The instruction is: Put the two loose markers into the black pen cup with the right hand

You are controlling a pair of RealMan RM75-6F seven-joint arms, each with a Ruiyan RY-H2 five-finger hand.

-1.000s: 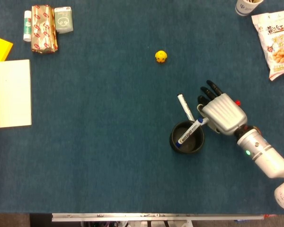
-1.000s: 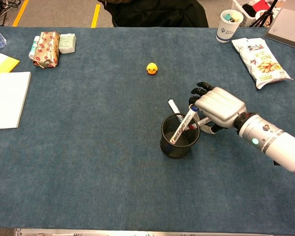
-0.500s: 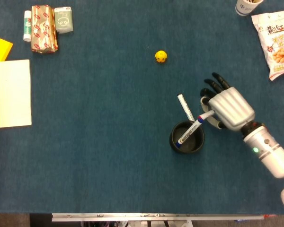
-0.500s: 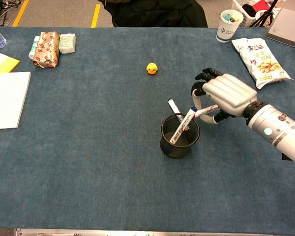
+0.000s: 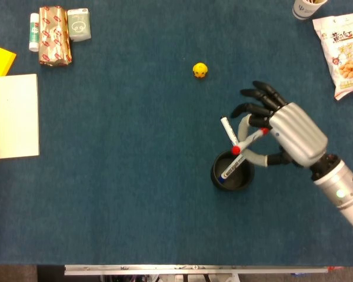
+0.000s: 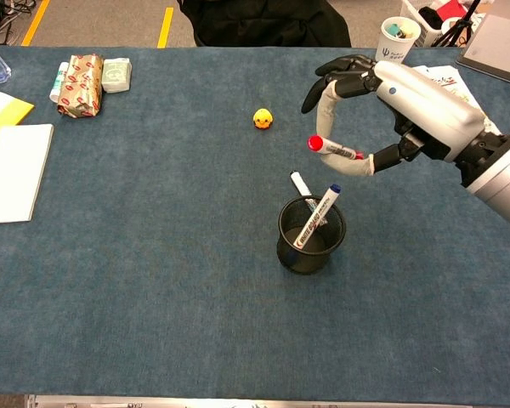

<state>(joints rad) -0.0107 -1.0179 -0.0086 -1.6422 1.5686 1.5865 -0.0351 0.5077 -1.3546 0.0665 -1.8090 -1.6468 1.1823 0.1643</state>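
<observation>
My right hand is raised above the table, just right of and behind the black pen cup. It pinches a red-capped marker between thumb and finger, the red cap pointing left over the cup's far rim. A blue-capped marker stands tilted inside the cup. A white marker with a black cap lies on the blue cloth just behind the cup. My left hand does not show.
A yellow duck toy sits behind the cup. A snack bag and a paper cup are at the far right. Wrapped packets and a white notebook lie at the left.
My right hand has risen from low beside the cup's right rim to well above the table, carrying the red-capped marker. The blue-capped marker stays in the cup.
</observation>
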